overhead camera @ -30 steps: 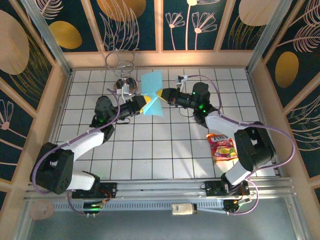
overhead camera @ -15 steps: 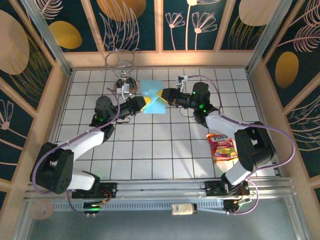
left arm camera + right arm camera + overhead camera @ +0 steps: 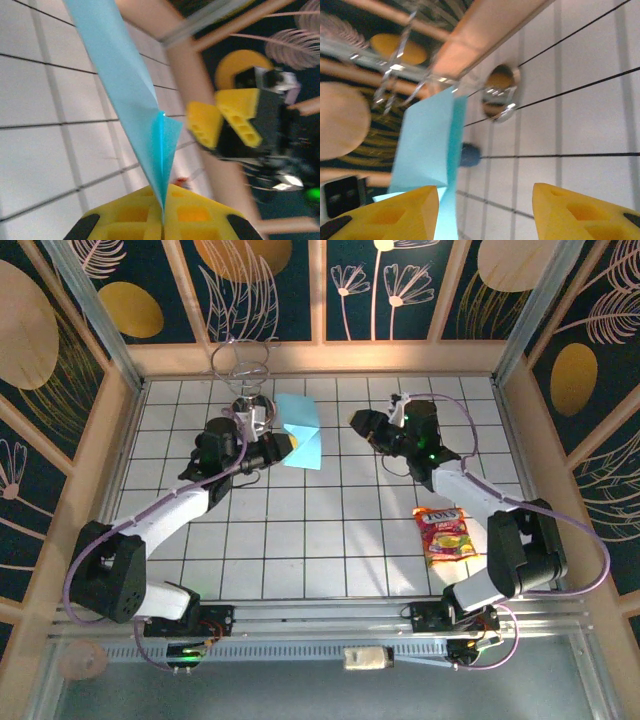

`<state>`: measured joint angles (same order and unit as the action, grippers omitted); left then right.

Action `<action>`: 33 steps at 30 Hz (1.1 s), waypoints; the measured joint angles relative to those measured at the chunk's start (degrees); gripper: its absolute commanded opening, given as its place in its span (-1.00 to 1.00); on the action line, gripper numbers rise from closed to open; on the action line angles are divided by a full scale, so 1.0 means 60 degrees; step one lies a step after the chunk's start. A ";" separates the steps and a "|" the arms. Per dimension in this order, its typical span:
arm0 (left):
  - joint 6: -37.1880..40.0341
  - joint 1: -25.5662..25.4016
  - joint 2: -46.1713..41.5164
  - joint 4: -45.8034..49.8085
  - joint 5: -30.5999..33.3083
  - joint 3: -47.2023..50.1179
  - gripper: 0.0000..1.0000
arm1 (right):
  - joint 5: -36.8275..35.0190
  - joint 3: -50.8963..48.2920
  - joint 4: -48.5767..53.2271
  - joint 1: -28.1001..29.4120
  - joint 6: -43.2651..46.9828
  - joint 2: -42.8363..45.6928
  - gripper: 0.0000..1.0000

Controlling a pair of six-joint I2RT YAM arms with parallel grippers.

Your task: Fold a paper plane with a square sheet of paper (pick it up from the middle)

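Both extended forward: left jaws pinch folded blue sheet; right jaws parted, empty.

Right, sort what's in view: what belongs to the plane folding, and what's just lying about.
For the job:
light-blue paper, part-folded
left gripper, jaws shut on the paper
right gripper, jaws open

Lying about:
orange-red snack packet
metal wire stand by the far wall

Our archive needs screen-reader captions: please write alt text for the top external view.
The left gripper pinches a folded light-blue paper over the white tiled table. The right gripper hangs open, apart from the paper, and an orange-red snack packet lies on the tiles.
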<state>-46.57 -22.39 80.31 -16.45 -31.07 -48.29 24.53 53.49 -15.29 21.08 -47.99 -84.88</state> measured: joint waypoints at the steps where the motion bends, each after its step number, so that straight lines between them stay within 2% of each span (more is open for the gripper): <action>1: 0.0532 0.0000 0.0022 0.0776 0.0554 -0.0310 -0.86 | -0.0350 0.0036 0.0280 -0.0022 0.0160 0.0004 0.05; 6: 0.2262 -0.0011 0.0127 0.3636 0.3202 -0.1333 -0.87 | -0.1508 0.0189 0.1024 -0.0025 0.0616 0.0004 0.04; 10: 0.3166 -0.0266 0.0503 0.5588 0.5825 -0.2328 -0.88 | -0.2153 0.0222 0.1173 -0.0044 0.0707 0.0004 0.04; 13: 0.3512 -0.0707 0.1086 0.6714 0.7632 -0.3166 -0.89 | -0.2455 0.0222 0.1286 -0.0120 0.0703 0.0004 0.04; 18: 0.3650 -0.1541 0.2408 0.7970 0.9726 -0.4197 -0.94 | -0.2838 0.0146 0.1381 -0.0346 0.0696 0.0025 0.04; 22: 0.3577 -0.2069 0.3639 0.8586 1.0553 -0.4801 -0.94 | -0.3064 -0.0168 0.1497 -0.0554 0.0659 0.0233 0.04; 26: 0.3366 -0.2506 0.4663 0.8845 1.0772 -0.5293 -0.88 | -0.3213 -0.0401 0.1610 -0.0681 0.0583 0.0568 0.03; 29: 0.3202 -0.2776 0.5326 0.8910 1.0666 -0.5668 -0.78 | -0.3344 -0.0554 0.1628 -0.0714 0.0441 0.0758 0.03; 33: 0.2976 -0.2932 0.5701 0.8604 0.9650 -0.5712 -0.48 | -0.3424 -0.0729 0.1690 -0.0750 0.0346 0.0845 0.03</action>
<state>-28.71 -39.99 114.52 35.18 26.83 -82.56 3.99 49.12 -5.15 16.58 -45.91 -79.81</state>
